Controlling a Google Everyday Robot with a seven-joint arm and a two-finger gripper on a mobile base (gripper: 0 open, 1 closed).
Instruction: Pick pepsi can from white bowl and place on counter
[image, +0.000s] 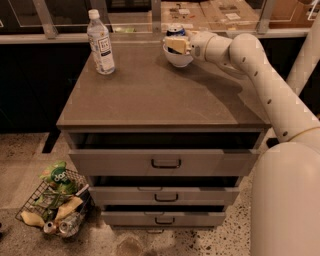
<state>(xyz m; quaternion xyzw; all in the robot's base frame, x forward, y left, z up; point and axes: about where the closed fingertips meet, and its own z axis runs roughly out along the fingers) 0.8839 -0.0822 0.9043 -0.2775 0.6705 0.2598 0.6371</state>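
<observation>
On the floor, off the front left corner of the cabinet, I see a wire basket (30, 212) stuffed with snack bags (57, 177) and a couple of crushed silver cans (60, 227).

Up on the counter (150, 95), a clear plastic water bottle (100, 42) with a white cap stands upright near the back left corner, well apart from everything else.

Below the top, the cabinet's three grey drawers show their dark loop handles. The top drawer (165, 162) sits slightly pulled out, with a dark gap above it.

Further right, close to the back edge and a little right of its middle, the white bowl (178, 59) rests on the counter. The pepsi can (176, 30) stands inside it, and I can see its blue side and silver top above the rim.

The gripper (176, 45) is right at the bowl, reaching in over its right rim and against the can's front. I cannot tell whether it is open or closed on the can.

The white arm (260, 80) runs from the gripper across the back right corner and down past the right edge to the robot's body (287, 200) at the right of my view.
</observation>
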